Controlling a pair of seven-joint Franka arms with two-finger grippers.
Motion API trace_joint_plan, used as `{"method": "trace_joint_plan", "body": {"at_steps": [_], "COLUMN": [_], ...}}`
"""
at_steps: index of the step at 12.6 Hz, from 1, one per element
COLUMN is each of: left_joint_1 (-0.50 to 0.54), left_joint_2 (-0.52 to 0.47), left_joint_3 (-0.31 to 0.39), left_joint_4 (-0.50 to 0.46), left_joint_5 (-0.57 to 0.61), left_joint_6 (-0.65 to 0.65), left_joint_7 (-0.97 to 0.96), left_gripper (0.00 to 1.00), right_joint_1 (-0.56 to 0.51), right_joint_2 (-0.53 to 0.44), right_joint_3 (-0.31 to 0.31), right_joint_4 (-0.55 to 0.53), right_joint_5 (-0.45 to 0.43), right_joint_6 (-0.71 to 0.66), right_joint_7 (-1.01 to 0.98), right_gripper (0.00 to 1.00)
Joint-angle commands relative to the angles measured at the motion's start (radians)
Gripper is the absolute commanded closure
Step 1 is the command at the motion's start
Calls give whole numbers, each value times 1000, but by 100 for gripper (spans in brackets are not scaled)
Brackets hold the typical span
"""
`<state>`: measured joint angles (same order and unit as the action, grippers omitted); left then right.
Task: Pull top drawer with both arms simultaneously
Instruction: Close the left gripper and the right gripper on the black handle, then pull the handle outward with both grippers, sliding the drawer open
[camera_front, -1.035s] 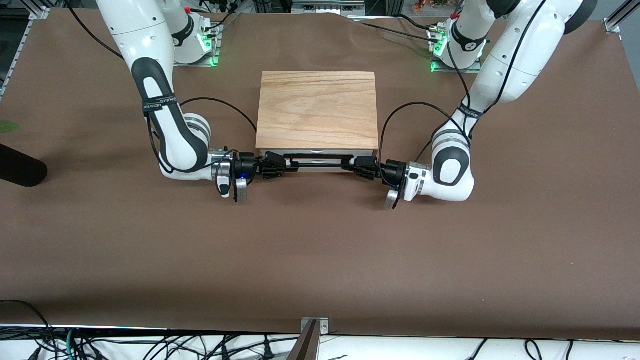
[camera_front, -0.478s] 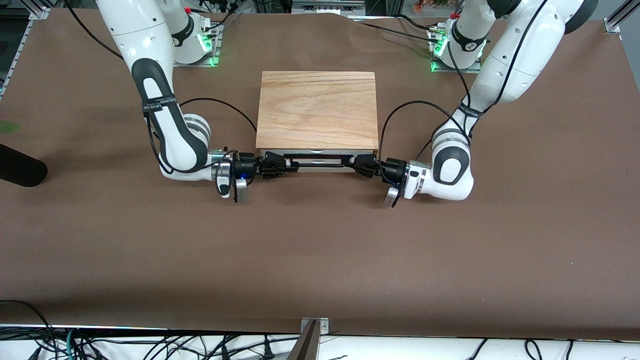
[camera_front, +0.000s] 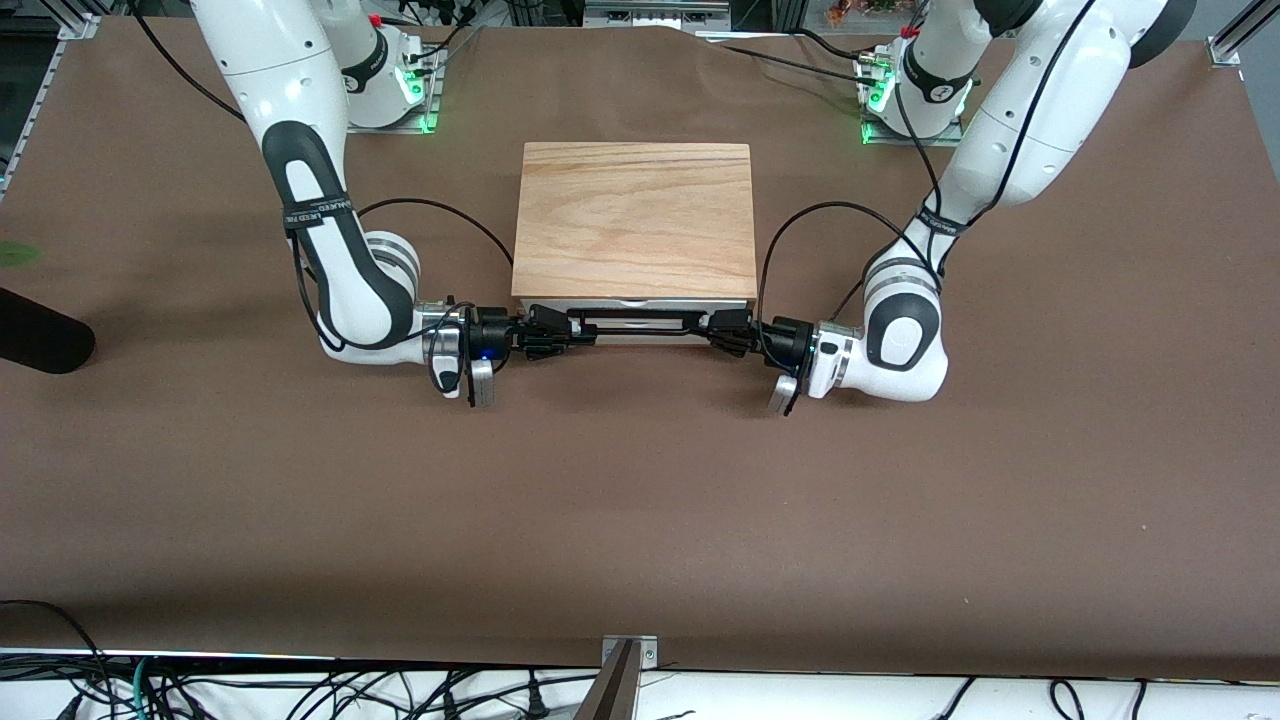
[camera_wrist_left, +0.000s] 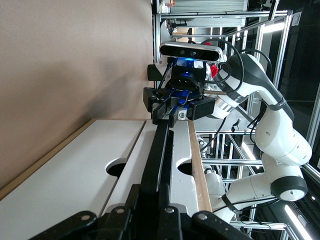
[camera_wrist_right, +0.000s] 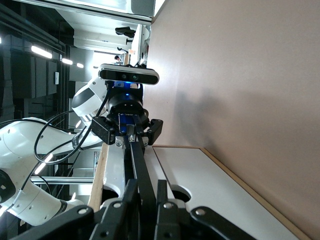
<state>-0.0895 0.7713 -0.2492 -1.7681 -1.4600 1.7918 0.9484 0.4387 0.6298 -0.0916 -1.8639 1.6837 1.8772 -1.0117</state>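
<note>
The top drawer (camera_front: 640, 304) shows its white front just under the oak cabinet top (camera_front: 634, 215), facing the front camera. Its thin black handle (camera_front: 635, 317) runs across that front. My right gripper (camera_front: 562, 330) is shut on the handle's end toward the right arm's side. My left gripper (camera_front: 716, 327) is shut on the other end. In the left wrist view my left gripper (camera_wrist_left: 150, 190) clamps the handle bar (camera_wrist_left: 159, 150) against the drawer front (camera_wrist_left: 181, 150). The right wrist view shows my right gripper (camera_wrist_right: 147, 186) pinching the bar (camera_wrist_right: 140, 165) the same way.
The cabinet sits on a brown table (camera_front: 640, 520). A second white front (camera_wrist_left: 75, 175) lies below the top drawer. Black cables loop from both wrists beside the cabinet. A dark object (camera_front: 40, 340) lies at the table edge toward the right arm's end.
My left gripper's fingers have closed onto the handle, and its wrist has edged slightly toward the cabinet. The right gripper stays clamped. The drawer front has not visibly moved.
</note>
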Motion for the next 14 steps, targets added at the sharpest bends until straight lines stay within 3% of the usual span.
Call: {"method": "trace_joint_plan", "body": {"at_steps": [1,5,10,14], "left_joint_1": [-4,-4,-4,-6], "left_joint_2": [20,49,101,137], "left_joint_3": [2,4,13,13], "left_joint_4": [44,105,255,309], "left_joint_5": [-11,-8,19,21], "left_joint_6": [6,8,9,64], "left_joint_7": [9,-45,-155,-177], "left_gripper": [98,98,98,98], "right_joint_1": [-44,-54,-72,-78], "right_joint_2": [30,93,165,185], "right_joint_3": [0,-2,-4,-4], "right_joint_4": [92,201,331,387], "right_joint_5": [19,16,14,14], "right_joint_6": [-39,-30,-24,-1], "right_joint_7": [21,59,140,200], "right_gripper": [100,100,100,100]}}
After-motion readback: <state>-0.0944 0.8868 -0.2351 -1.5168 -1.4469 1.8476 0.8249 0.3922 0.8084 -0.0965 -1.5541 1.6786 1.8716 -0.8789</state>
